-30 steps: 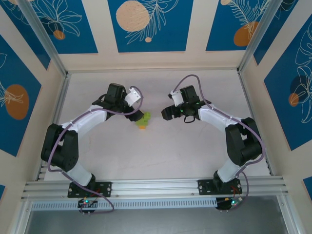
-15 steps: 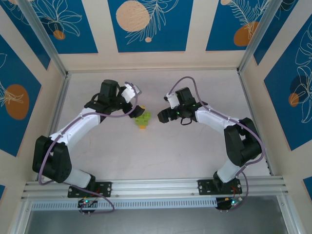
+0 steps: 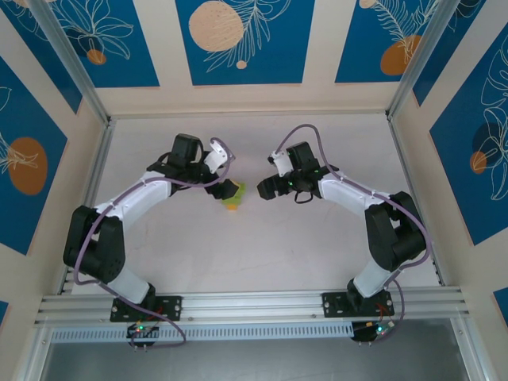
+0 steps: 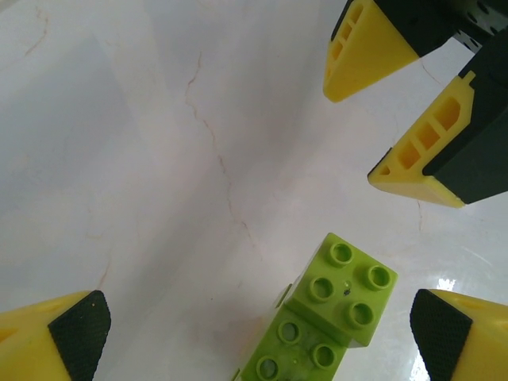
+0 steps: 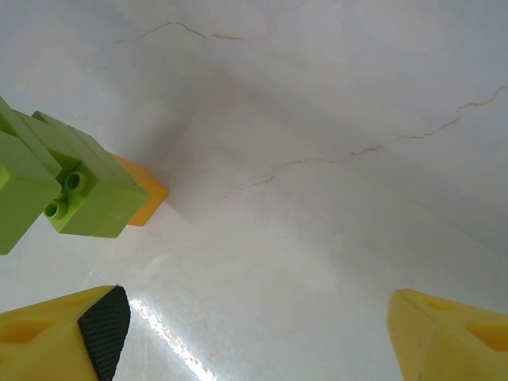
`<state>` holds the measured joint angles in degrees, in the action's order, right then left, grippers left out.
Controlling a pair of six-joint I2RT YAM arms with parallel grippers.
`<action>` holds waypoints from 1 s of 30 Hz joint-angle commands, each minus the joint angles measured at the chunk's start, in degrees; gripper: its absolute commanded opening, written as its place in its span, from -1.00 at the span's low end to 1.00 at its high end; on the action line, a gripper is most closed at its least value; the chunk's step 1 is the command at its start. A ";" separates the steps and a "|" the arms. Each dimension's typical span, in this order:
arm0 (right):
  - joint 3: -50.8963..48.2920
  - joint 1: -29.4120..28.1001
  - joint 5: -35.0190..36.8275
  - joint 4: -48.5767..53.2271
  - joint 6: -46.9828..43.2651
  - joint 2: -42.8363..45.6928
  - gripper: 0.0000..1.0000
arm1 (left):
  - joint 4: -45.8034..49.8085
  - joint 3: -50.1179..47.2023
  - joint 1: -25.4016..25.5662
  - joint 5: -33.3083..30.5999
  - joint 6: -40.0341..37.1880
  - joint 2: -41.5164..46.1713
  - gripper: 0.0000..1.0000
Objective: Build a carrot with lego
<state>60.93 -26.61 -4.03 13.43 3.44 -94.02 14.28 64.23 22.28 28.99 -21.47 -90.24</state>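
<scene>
The carrot (image 3: pixel 233 194) lies on the white table between both arms, a lime-green cluster with an orange brick (image 3: pixel 230 206) at its near end. My left gripper (image 3: pixel 225 186) stands open above its left side. In the left wrist view the studded green bricks (image 4: pixel 343 290) sit between the spread fingertips, nearer the right pad (image 4: pixel 440 325), untouched. My right gripper (image 3: pixel 266 189) is open just to the right of the carrot. In its own view the green bricks (image 5: pixel 75 189) and the orange brick (image 5: pixel 141 197) lie at the left edge, beyond the jaws.
The right gripper's yellow fingers (image 4: pixel 421 159) show at the upper right of the left wrist view, close across the carrot. White table (image 3: pixel 317 238) stretches around it, walled by aluminium rails (image 3: pixel 254 302) and patterned panels.
The left arm swung its elbow outward half a second ago and has come back, its gripper again above the carrot. The right gripper edged left toward the carrot, then held.
</scene>
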 commanded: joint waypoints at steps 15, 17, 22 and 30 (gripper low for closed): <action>-0.81 0.42 -1.33 -1.27 0.47 -2.30 0.71 | 1.00 3.16 -0.46 0.69 -1.00 -4.19 0.99; -1.06 0.51 -1.33 -1.39 0.50 -2.31 0.71 | 0.89 2.94 -0.48 0.40 -1.05 -4.51 0.99; -1.01 0.60 -1.59 -1.48 0.47 -2.40 0.71 | 0.99 2.55 -0.48 -0.38 -1.26 -4.50 0.99; -1.07 0.51 -1.90 -1.35 0.51 -2.38 0.71 | 0.31 2.20 -0.84 -0.33 -0.86 -4.43 0.99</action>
<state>60.84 -26.24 -4.10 12.62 3.44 -95.83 14.57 65.43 22.24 28.42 -21.52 -94.00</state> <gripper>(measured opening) 0.854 0.993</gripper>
